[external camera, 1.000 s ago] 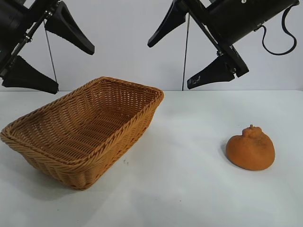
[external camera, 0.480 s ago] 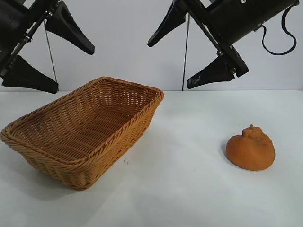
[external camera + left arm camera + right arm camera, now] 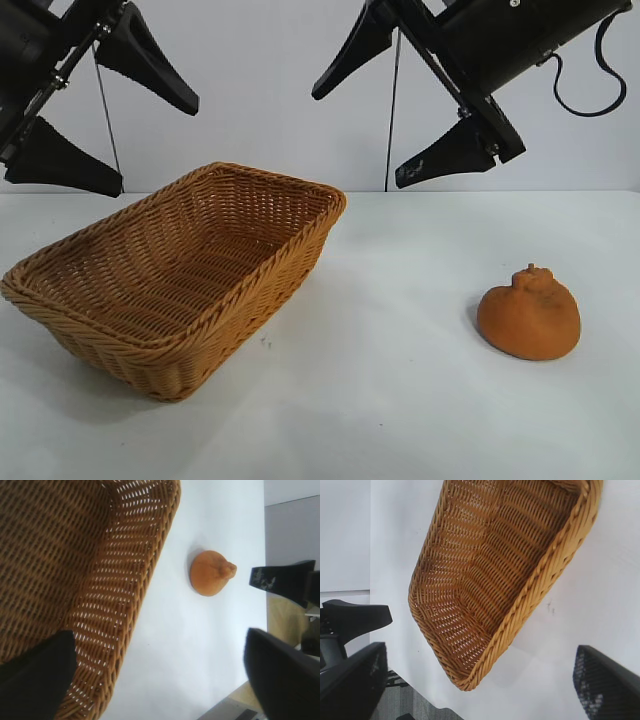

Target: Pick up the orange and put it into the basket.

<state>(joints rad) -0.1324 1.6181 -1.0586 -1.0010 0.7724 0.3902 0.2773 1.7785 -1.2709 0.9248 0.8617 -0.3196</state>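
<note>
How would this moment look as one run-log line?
lumpy dull-orange orange: on table, untouched | tan woven wicker basket: empty | left gripper: raised, open | right gripper: raised, open

plain white table with a basket and a fruit resting on it

the smooth white matte tabletop (image 3: 400, 400) carries two things: a large rectangular tan-orange woven wicker basket (image 3: 262, 300) with a braided rim and flaring sides, sitting on the left half and angled so one corner points toward the back, and a squat, lumpy dull-orange fruit (image 3: 529, 317) with a small knob on top, lying well apart from it on the right half. each casts a soft shadow on the surface.
</note>
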